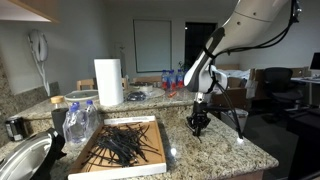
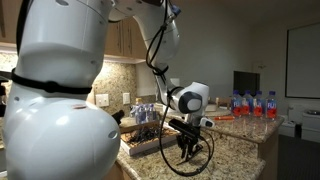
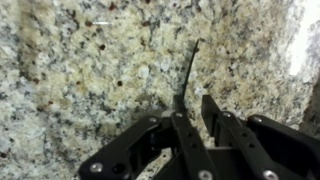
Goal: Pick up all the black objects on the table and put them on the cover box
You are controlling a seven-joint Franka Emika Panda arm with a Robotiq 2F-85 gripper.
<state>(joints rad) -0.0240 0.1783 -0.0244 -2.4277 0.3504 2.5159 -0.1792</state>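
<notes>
One thin black strip (image 3: 190, 65) lies on the speckled granite counter in the wrist view, and its near end meets the tip of one finger (image 3: 178, 108). My gripper (image 3: 193, 103) hangs just over the counter with a narrow gap between its jaws; granite shows through the gap and the strip is not clearly inside it. In both exterior views the gripper (image 1: 199, 122) (image 2: 188, 150) points down at the counter beside the cover box (image 1: 157, 162), a flat tan lid with a white rim. Several black strips (image 1: 125, 146) are piled in that lid.
A metal bowl (image 1: 20, 160) and a clear plastic bottle (image 1: 80, 122) stand by the cover box. A paper towel roll (image 1: 108, 82) and drink bottles (image 1: 172, 78) sit at the back. The counter's edge (image 1: 255, 150) is near the gripper.
</notes>
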